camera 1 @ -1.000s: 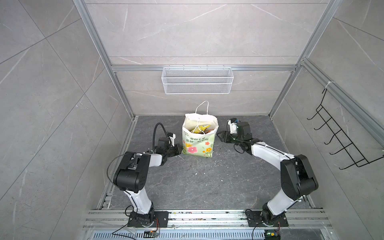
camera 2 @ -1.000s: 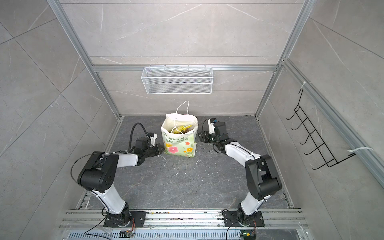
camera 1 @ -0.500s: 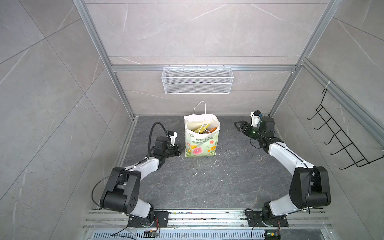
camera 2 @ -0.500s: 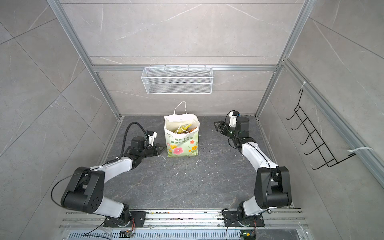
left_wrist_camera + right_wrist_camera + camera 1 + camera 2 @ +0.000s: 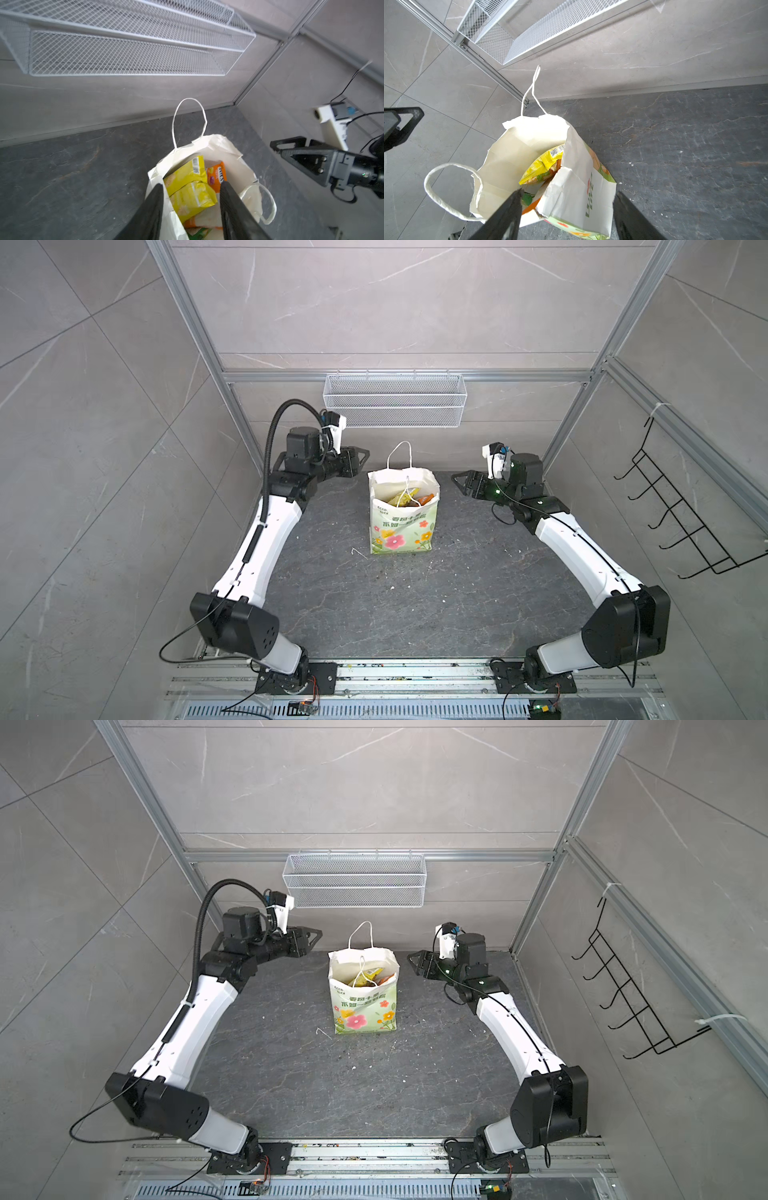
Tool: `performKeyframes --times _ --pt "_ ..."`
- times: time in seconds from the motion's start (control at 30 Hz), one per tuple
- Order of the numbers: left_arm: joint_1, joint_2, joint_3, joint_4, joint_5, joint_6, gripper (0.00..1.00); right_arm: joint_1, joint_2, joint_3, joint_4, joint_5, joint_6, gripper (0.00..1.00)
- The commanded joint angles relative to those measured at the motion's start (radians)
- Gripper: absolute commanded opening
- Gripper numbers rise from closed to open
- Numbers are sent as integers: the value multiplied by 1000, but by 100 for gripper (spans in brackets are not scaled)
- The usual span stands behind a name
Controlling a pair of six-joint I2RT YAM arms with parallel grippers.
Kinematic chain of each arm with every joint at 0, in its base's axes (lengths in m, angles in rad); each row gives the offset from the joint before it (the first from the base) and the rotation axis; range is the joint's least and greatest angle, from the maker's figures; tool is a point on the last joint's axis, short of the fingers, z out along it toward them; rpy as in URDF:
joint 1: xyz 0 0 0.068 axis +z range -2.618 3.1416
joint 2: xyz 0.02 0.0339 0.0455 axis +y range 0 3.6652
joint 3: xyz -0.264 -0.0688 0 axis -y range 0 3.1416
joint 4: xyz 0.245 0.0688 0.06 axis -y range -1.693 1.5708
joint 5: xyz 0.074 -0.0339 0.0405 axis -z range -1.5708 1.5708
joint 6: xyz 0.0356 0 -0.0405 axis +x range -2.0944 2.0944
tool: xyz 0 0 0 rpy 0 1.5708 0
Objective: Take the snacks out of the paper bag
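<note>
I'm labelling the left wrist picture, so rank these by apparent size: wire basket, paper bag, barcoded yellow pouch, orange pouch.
1. wire basket
2. paper bag
3. barcoded yellow pouch
4. orange pouch, partly hidden

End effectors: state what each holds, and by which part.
Nothing is held. The left end effector and right end effector both stand open, clear of the paper bag.

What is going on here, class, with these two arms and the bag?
A paper bag stands upright on the table, its mouth open. The snacks that show lie inside it; none lies on the table yet. The left gripper and the right gripper hang near the bag's mouth, one on each side, both open and empty, touching nothing.
</note>
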Motion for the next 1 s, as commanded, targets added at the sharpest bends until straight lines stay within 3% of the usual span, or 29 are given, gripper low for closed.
performKeyframes --times 0.0,0.2,0.47,0.6,0.73,0.97 --pt "-27 149 148 -266 -21 165 62 0 -25 -15 -35 29 -22 71" --pt "-36 352 374 -376 -18 363 70 2 -59 -70 -45 24 -35 71" --pt "-38 518 608 -461 76 505 71 2 -72 -82 -71 25 -69 72" --pt "-39 578 685 -505 50 574 70 3 -69 -89 -63 18 -68 73" --pt "-39 626 760 -554 92 638 70 3 -61 -91 -51 3 -57 72" --pt "-41 677 809 -563 109 671 73 2 -68 -111 -27 -8 -36 72"
